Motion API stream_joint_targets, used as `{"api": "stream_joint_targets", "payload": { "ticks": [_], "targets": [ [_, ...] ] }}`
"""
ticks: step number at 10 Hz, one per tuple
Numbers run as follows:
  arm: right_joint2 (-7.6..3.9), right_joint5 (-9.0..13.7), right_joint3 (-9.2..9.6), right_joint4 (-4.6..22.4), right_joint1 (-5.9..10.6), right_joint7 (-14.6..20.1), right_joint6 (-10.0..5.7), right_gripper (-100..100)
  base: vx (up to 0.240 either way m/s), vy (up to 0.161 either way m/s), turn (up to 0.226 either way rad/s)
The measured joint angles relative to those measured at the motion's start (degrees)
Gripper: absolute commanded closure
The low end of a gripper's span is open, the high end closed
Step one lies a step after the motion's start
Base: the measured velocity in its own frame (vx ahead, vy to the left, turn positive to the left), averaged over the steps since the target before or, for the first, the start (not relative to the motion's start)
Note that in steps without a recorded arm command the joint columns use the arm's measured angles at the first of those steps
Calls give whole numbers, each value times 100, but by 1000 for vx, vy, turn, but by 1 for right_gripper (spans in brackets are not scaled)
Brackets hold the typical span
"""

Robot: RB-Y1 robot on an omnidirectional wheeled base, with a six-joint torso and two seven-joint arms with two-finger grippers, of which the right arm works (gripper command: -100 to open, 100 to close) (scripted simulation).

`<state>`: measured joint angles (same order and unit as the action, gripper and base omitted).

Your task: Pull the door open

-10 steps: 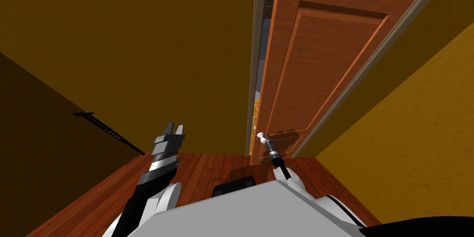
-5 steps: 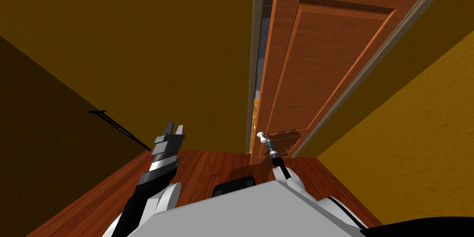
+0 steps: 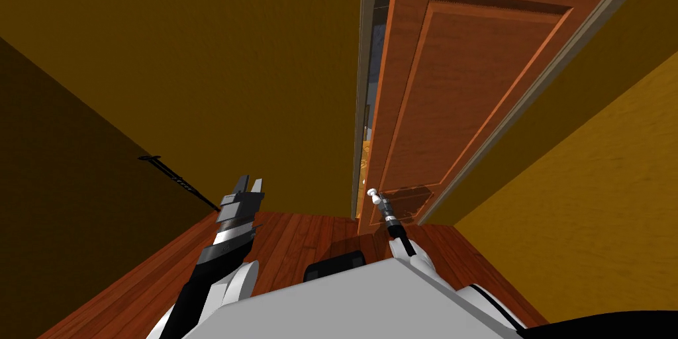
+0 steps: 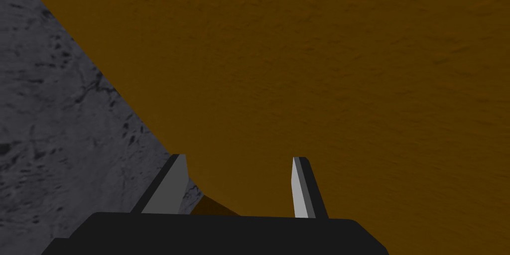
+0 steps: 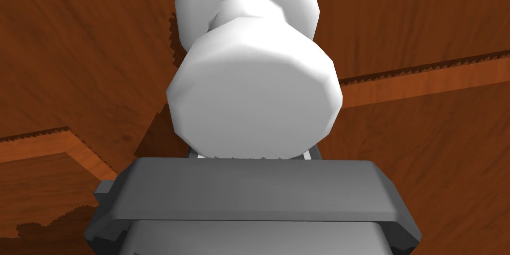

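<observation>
Where the reddish-brown panelled door (image 3: 457, 90) stands ajar ahead to our right, our right gripper (image 3: 379, 200) is clamped on its white knob (image 5: 254, 92), our left gripper (image 4: 241, 162) spread wide, empty, beside the ochre wall (image 3: 198, 57).

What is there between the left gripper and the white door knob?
Nothing: head view shows bare wooden floor and brown wall between left gripper and knob.
</observation>
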<state>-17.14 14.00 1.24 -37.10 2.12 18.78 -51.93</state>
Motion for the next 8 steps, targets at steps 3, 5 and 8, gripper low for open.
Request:
{"api": "stream_joint_targets", "payload": {
  "ticks": [3, 5, 8],
  "targets": [
    [14, 45, 33, 76, 39, 162, -30, 100, -1, -5, -18],
    [59, 48, 20, 156, 99, 111, -23, 100, -17, -5, 32],
    [47, 129, 85, 628, 337, 419, -270, 100, -17, -12, 21]
  ]
}}
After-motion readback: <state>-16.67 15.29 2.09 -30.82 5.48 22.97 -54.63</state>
